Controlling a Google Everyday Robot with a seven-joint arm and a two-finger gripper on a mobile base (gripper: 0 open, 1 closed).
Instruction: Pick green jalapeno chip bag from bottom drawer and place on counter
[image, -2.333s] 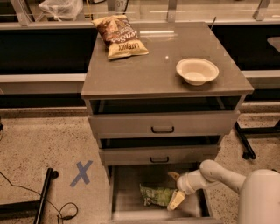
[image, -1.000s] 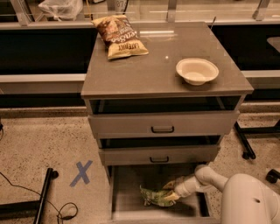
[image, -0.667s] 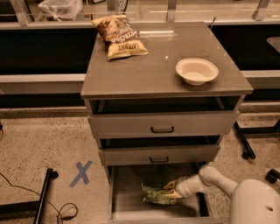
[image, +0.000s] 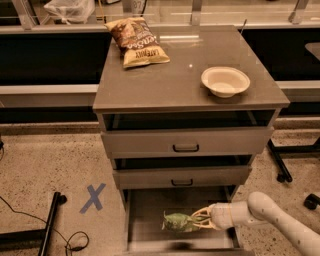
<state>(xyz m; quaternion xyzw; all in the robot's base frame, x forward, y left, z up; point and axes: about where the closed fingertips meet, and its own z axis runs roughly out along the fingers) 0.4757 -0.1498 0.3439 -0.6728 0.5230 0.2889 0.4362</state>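
Observation:
The green jalapeno chip bag (image: 177, 221) is crumpled and lies in the open bottom drawer (image: 145, 220), near its middle. My gripper (image: 196, 220) reaches in from the right on a white arm, and its pale fingers close around the bag's right end. The bag looks slightly raised off the drawer floor. The counter (image: 180, 75) is the grey-brown top of the cabinet, above the drawers.
A brown-and-tan chip bag (image: 137, 42) lies at the counter's back left. A cream bowl (image: 225, 81) sits at its right. The two upper drawers (image: 186, 147) with black handles are partly open above the bottom drawer. A blue X (image: 93, 198) marks the floor left.
My gripper closed on the green bag and moved up a little. The bag has bunched up and shifted slightly within the drawer.

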